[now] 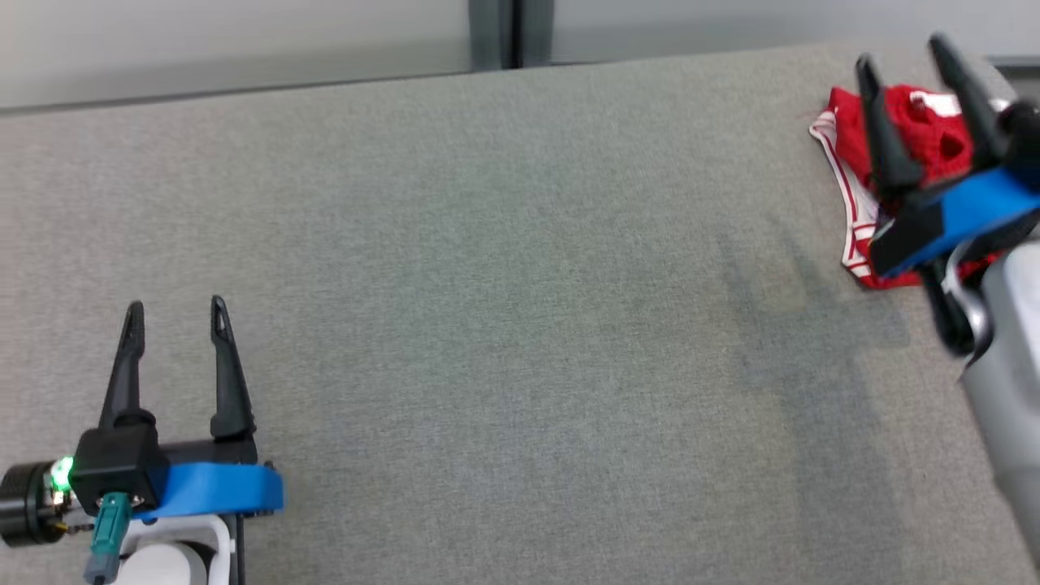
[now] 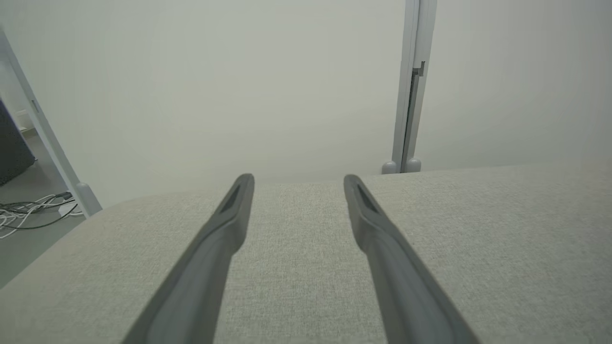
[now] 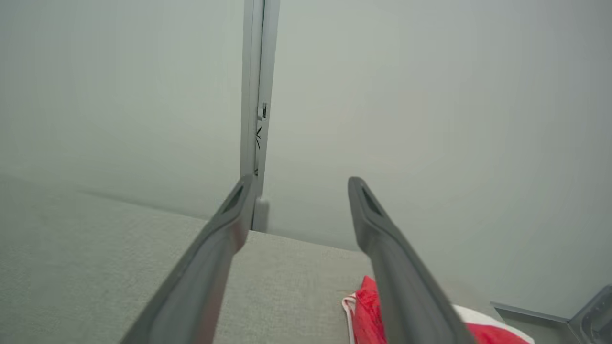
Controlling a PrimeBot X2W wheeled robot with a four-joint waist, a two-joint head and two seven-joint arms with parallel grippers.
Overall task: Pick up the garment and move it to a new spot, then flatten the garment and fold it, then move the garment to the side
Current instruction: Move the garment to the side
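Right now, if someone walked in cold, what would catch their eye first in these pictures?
The red garment with white trim, bunched at the far right of the grey table, stands out most. The right gripper hangs over it, open and holding nothing. The left gripper sits open at the near left, well apart from the garment.
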